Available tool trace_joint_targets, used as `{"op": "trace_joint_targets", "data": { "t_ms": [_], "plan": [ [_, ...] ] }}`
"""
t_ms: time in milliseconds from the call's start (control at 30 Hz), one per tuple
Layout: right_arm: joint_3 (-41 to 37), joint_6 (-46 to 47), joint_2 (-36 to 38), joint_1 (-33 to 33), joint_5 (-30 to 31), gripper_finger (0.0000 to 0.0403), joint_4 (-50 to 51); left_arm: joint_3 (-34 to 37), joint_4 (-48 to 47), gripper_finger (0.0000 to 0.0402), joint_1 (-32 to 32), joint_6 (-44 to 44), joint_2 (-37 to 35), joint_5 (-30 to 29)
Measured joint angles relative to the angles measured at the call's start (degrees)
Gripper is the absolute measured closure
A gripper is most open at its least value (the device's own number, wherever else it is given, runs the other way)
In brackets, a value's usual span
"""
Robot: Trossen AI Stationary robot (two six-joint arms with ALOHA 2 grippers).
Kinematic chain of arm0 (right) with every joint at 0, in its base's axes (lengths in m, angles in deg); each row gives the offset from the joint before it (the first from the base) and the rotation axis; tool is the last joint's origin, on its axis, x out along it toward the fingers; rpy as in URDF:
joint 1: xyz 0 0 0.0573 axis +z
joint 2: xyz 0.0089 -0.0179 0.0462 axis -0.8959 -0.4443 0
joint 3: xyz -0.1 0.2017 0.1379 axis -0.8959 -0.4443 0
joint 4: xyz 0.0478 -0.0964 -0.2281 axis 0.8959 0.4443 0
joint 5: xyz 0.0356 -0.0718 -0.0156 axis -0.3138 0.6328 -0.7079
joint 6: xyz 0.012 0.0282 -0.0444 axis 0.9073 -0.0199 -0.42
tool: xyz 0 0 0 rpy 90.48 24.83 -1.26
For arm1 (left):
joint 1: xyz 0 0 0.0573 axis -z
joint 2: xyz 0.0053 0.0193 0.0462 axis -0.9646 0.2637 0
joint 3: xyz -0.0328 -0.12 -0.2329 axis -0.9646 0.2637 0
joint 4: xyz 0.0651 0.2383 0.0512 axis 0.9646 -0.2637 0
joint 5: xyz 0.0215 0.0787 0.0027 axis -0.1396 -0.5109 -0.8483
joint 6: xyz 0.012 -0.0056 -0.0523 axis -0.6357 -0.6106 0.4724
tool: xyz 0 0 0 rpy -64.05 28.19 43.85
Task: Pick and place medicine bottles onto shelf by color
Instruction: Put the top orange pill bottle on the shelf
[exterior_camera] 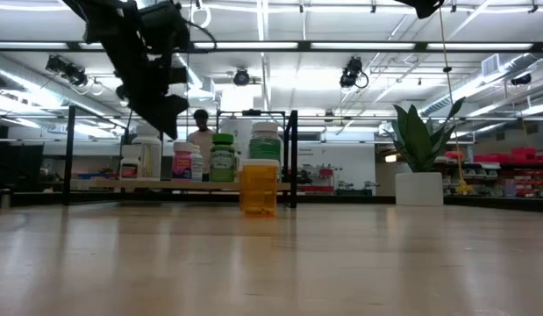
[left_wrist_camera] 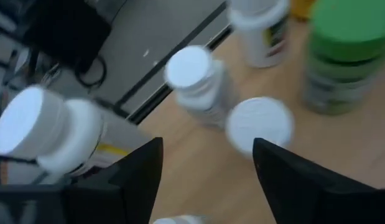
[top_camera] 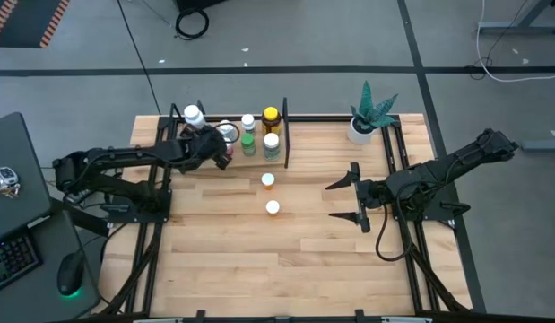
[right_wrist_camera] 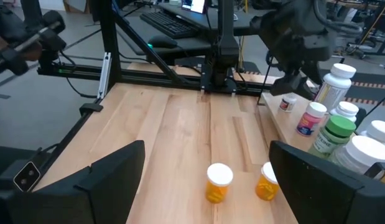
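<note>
The shelf, a light board framed by black rods, stands at the table's far left. On it stand white bottles, a green one and a taller amber one with a yellow cap. Two orange bottles stand on the table in front of the shelf. My left gripper is open over the shelf's left part, above white-capped bottles. My right gripper is open and empty to the right of the orange bottles.
A white pot with a green plant stands at the far right of the table. The near half of the slatted tabletop holds nothing. White bottles stand upright near the shelf's left end.
</note>
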Motion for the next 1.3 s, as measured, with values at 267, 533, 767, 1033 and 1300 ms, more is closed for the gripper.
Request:
{"op": "trace_joint_targets", "data": {
  "t_ms": [267, 533, 767, 1033, 1300],
  "plan": [
    [0.0, 1.5, 0.0, 0.0, 0.0, 0.005, 1.1, -3.5, 1.1, 0.018, 7.0, -6.8, 0.0, 3.4],
    [0.0, 1.9, 0.0, 0.0, 0.0, 0.005, 1.2, -3.8, 10.0, 0.0202, 15.4, -8.5, 1.2, 23.0],
    [0.0, 1.7, 0.0, 0.0, 0.0, 0.005, 1.1, -4.4, 15.0, 0.0176, 21.4, -1.5, 8.6, 27.7],
    [0.0, 1.1, 0.0, 0.0, 0.0, 0.005, 0.7, -12.1, 14.5, 0.012, 21.5, -1.6, 18.3, 23.8],
    [0.0, 1.1, 0.0, 0.0, 0.0, 0.005, 1.2, -16.3, 15.1, 0.0098, 17.6, -2.5, 26.0, 23.2]
  ]
}}
